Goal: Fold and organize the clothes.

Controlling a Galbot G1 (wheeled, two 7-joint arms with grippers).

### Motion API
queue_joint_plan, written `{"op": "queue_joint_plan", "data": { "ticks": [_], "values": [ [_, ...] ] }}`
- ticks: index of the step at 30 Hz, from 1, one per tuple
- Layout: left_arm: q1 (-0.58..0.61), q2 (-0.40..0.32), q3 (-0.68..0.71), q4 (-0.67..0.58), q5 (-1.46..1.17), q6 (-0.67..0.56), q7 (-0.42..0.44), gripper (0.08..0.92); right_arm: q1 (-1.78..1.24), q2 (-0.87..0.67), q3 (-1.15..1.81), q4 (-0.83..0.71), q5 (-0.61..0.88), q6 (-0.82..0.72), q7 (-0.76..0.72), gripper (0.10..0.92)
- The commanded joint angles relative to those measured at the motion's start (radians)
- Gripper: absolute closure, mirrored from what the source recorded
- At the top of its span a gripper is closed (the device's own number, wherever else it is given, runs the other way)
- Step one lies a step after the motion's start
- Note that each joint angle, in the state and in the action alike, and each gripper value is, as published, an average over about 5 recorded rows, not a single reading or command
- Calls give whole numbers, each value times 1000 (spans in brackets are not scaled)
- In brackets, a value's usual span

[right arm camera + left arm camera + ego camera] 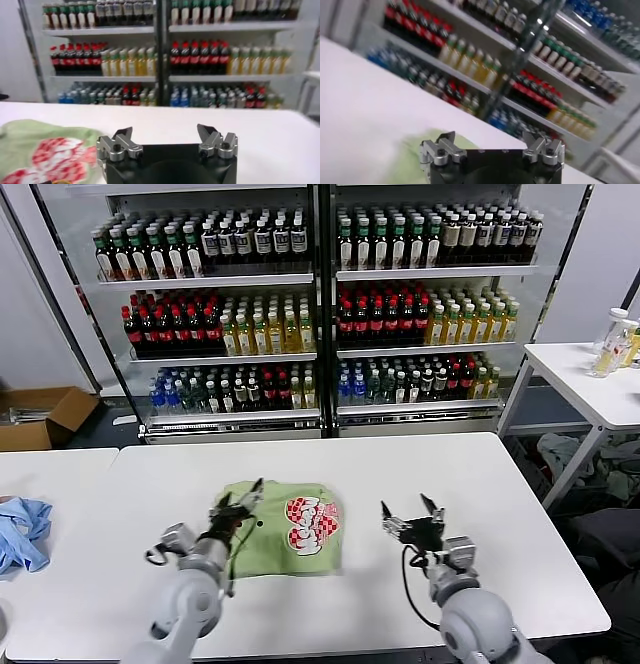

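Observation:
The light green polo shirt [285, 526] lies folded into a compact rectangle on the white table [330, 464], its red-and-white checkered graphic [313, 521] facing up. My left gripper [240, 499] is open and empty, raised just above the shirt's left part. My right gripper [407, 516] is open and empty, a little to the right of the shirt, above bare table. The shirt also shows in the left wrist view [412, 157] and in the right wrist view [45, 150]. The collar is hidden, but a button shows.
A light blue garment [22, 529] lies on the adjoining table at the far left. Drink coolers [320, 304] stand behind the table. A second white table [590, 379] with bottles stands at the right. A cardboard box [35, 416] sits on the floor at the left.

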Motion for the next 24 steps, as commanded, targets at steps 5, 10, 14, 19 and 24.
{"op": "queue_joint_plan", "data": {
  "ticks": [5,10,14,19,24],
  "values": [
    [214,140,-215,-89,161,-50,53,177,255,235,-318,-293,-10,-13,94,203],
    [227,142,-226,-97,162,-56,52,177,314,313,-328,-398,-16,-40,124,203],
    [238,142,-229,-105,163,-60,53,177,348,354,-328,-459,-12,-47,130,202],
    [250,143,-231,-113,162,-62,53,177,370,382,-322,-507,-3,-47,139,209],
    [260,143,-232,-121,162,-63,53,177,377,383,-317,-537,10,-47,145,303]
  ]
}}
